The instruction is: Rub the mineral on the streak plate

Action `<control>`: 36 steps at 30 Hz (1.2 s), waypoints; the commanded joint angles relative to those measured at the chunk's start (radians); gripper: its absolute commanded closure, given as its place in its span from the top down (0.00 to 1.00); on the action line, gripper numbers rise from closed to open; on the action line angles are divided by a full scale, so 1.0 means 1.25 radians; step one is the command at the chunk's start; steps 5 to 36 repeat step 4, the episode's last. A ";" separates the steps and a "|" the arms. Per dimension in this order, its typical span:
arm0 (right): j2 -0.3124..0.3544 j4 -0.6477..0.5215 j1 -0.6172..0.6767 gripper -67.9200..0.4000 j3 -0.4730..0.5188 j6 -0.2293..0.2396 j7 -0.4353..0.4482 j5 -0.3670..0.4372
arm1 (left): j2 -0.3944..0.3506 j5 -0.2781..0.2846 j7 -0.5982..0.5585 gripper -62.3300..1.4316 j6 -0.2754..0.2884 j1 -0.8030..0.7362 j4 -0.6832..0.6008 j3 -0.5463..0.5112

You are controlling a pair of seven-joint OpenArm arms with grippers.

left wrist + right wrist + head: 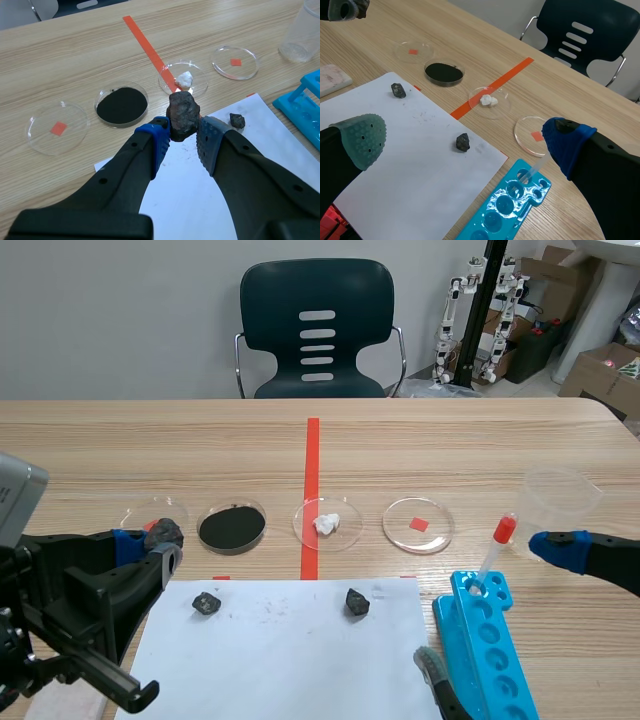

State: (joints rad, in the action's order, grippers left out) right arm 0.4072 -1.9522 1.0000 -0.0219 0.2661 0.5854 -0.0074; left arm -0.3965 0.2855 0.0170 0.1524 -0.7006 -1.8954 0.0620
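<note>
Mineral (183, 114), a dark brownish lump, sits clamped between the pads of the left gripper (182, 139). It is held up off the desk (450, 450) near the far left corner of a white sheet (290, 660). Two smaller dark rocks lie on that sheet, one toward its left (206, 603) and one toward its right (357, 602), well apart.

Beyond the sheet runs a row of four petri dishes. The leftmost dish (56, 127) holds a red square, the next dish (232, 527) black powder, the third dish (327, 523) a white lump, and the last dish (418, 524) another red square.

The right gripper (495, 608) hangs with its fingers spread wide and nothing between them, over a blue tube rack (490, 660). A red-capped tube (495, 550) stands in the rack. A clear plastic cup (562, 495) stands just beyond the rack.
</note>
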 commanded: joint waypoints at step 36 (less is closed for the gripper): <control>0.000 -0.019 -0.004 1.00 0.005 -0.004 0.012 0.009 | 0.002 0.004 -0.016 0.23 0.000 0.005 -0.014 -0.002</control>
